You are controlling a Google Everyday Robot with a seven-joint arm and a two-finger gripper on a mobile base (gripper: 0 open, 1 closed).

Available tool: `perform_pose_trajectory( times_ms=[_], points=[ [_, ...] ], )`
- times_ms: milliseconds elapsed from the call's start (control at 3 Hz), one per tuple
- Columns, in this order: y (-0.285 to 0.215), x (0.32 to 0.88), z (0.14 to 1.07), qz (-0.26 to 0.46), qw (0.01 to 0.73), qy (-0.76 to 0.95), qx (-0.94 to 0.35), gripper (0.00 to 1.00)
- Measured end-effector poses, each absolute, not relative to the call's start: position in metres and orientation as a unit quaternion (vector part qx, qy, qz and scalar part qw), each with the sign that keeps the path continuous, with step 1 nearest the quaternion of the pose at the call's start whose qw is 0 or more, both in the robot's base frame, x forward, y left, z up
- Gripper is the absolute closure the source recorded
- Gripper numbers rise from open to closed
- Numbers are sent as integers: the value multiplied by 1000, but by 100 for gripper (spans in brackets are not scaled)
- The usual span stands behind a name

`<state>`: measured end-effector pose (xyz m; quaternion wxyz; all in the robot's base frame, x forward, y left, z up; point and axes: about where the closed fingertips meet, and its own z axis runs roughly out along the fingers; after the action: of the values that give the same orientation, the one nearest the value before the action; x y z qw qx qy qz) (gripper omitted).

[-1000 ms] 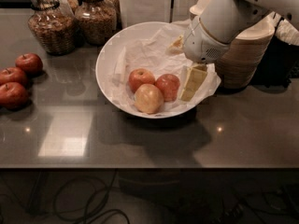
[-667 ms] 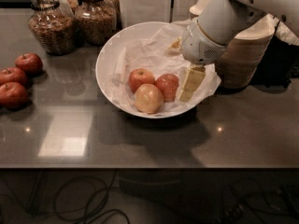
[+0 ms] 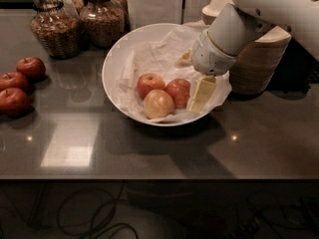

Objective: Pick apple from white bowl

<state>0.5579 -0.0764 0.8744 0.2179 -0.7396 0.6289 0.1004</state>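
Over the white bowl's (image 3: 112, 73) right side: gripper (image 3: 193, 76) beside the apple (image 3: 178, 91).
Round and red-orange, the apple lies on crumpled paper (image 3: 159, 54), just beside one beige finger (image 3: 202, 94), with a paler apple (image 3: 158, 103) touching its front. The white arm (image 3: 234, 26) slants down from the upper right, its claw spread apart and gripping nothing.

Dark glossy countertop (image 3: 149, 153); white bowl (image 3: 112, 78) at centre; three small red apples (image 3: 14, 80) at 9 o'clock; two glass jars (image 3: 55, 31) at 11; stacked beige bowls (image 3: 259, 68) at 2; gripper (image 3: 193, 76), fingers apart, over the bowl's 3 o'clock side.
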Motion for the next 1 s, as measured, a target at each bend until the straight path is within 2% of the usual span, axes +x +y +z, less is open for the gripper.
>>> perform_pose_trajectory(
  times_ms=[333,667,1000],
  points=[
    [-75,565,870,114,213,628,-740,1],
    [-75,565,870,114,213,628,-740,14],
    [-75,565,870,114,213,628,-740,21]
  ],
)
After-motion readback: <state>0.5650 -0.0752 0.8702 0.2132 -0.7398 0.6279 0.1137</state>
